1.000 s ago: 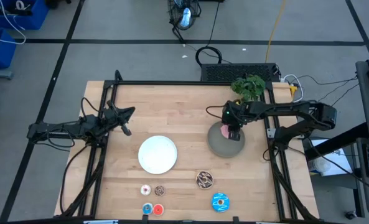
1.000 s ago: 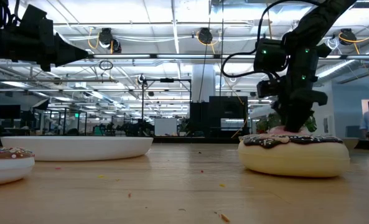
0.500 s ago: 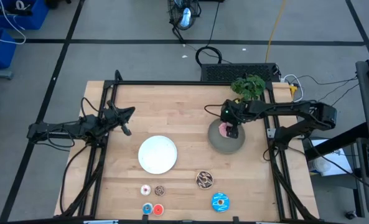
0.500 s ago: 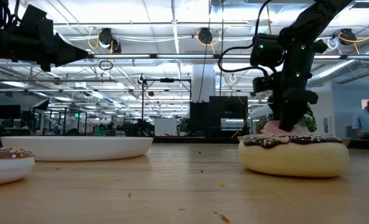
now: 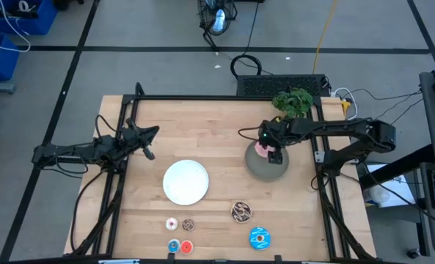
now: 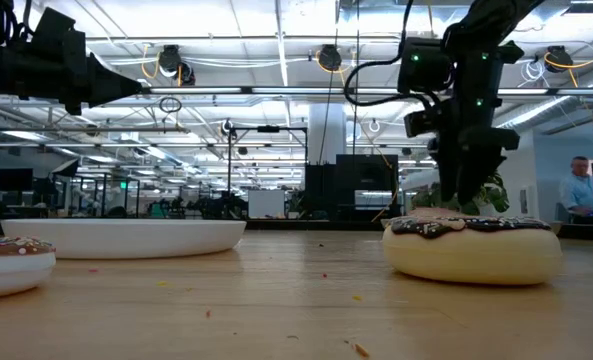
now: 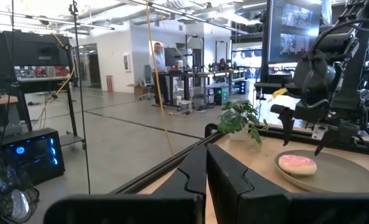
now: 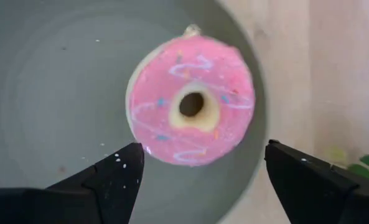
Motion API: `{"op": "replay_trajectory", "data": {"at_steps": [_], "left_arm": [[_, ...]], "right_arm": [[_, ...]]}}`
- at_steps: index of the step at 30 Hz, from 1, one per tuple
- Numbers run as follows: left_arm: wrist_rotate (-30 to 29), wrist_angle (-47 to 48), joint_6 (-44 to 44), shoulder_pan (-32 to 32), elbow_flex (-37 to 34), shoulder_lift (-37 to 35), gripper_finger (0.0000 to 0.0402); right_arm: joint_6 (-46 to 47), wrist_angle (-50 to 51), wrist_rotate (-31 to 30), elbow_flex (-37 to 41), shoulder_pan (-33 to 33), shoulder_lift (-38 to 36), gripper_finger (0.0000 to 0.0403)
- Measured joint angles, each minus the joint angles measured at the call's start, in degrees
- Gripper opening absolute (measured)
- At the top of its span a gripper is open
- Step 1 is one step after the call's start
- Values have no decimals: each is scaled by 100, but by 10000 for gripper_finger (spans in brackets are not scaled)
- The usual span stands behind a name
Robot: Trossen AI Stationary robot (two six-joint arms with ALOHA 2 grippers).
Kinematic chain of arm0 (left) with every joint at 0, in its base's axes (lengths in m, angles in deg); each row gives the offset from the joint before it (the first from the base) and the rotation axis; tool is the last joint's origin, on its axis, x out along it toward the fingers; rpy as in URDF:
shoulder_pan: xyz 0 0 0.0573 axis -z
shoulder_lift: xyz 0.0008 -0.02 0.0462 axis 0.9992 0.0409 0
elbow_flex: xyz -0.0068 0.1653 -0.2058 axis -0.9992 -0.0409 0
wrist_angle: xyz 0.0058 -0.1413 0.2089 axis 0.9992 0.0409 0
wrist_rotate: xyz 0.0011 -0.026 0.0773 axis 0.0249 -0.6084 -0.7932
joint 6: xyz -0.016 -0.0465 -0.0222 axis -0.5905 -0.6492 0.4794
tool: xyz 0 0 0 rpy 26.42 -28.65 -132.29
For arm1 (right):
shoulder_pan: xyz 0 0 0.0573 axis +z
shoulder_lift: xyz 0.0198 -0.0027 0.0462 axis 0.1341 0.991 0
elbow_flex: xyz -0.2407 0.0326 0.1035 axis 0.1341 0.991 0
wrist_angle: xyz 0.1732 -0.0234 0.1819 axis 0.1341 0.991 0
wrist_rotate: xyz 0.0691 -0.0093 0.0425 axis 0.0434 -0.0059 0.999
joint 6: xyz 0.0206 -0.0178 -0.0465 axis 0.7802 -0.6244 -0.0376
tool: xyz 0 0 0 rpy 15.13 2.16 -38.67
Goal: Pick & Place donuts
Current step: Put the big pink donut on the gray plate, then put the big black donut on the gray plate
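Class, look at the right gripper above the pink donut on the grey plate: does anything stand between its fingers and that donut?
Nothing visible does. The right gripper hangs open directly over the pink donut, which lies flat near the grey plate rim, clear of both fingers.

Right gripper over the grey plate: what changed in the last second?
The right gripper has lifted off the pink donut and now hangs open above it; the donut lies free on the grey plate, near its far rim. A second ago the gripper was down on the donut. The left gripper, white plate and the other donuts have not moved.
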Motion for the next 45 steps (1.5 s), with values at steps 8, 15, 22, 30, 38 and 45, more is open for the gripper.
{"op": "replay_trajectory", "data": {"at_steps": [8, 15, 22, 30, 38, 45], "left_arm": [[0, 0, 20, 0, 0, 0, 17], [-38, -2, 24, -1, 0, -1, 17], [-56, -4, 24, -2, 0, 0, 17], [-55, -2, 83, 0, 0, -1, 17], [-52, 21, 16, 0, 0, 0, 17], [-48, 55, -6, 0, 0, -1, 17]], "right_arm": [[-204, 93, -830, -229, 43, -44, 316], [351, 994, -297, -1408, 989, -44, 285], [1231, 1545, -213, -2041, 2035, -31, 176], [1592, 1816, 161, -2041, 2580, -20, 9], [2081, 1538, -93, -2039, 3011, -20, 16], [2579, 1108, -73, -2039, 3327, -20, 4]]}}
